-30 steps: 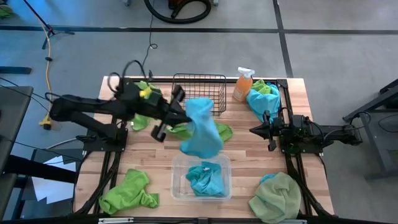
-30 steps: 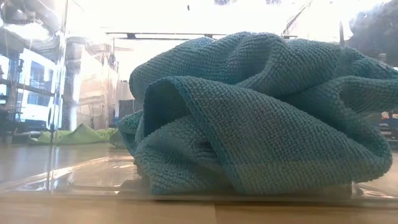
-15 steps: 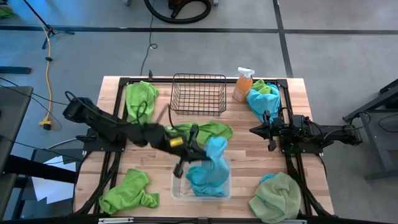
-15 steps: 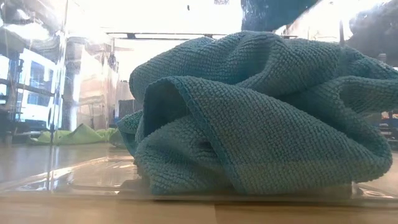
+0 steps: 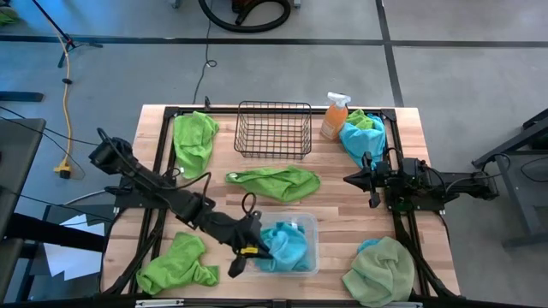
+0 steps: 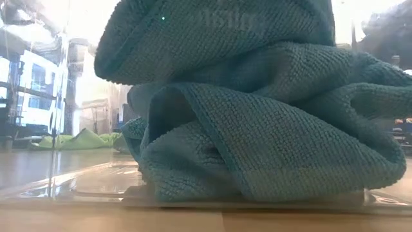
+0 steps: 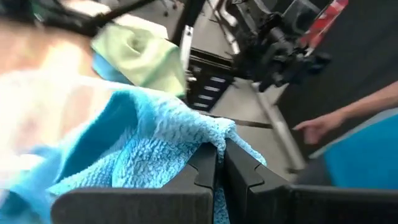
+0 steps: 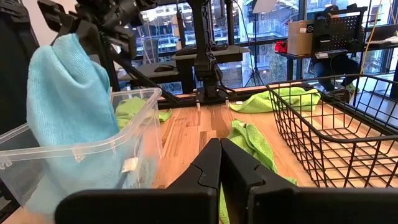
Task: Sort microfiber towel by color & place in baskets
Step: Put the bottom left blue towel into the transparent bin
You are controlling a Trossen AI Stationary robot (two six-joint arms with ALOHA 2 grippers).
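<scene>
Our left gripper (image 5: 248, 251) sits at the lower middle of the high view, its fingers (image 7: 208, 168) pinched narrow on the turquoise towel (image 5: 282, 244). A second ago that towel hung in the air beside the black wire basket (image 5: 274, 128); now we have brought it down into the clear tub (image 5: 310, 224), where it lies on the blue cloth already there. In the low view (image 6: 212, 38) a fresh fold of teal fabric has dropped in across the top of the frame, over the heap that was alone before.

For the task, this blue cloth is in its bin, though we judge it is not yet let go.

Further out, a lime green towel (image 5: 274, 181) lies mid-surface just above the tub, another (image 5: 195, 139) at the upper left beside the wire basket, and a third (image 5: 177, 263) at the lower left. At the upper right a blue and green heap (image 5: 360, 137) sits beside the orange spray bottle (image 5: 335, 115), and the pale sage towel (image 5: 381, 272) rests at the lower right. The wire basket holds nothing yet.

Our right gripper (image 5: 347, 179) waits at the right of the surface, fingers (image 8: 208, 168) pressed together on nothing.
</scene>
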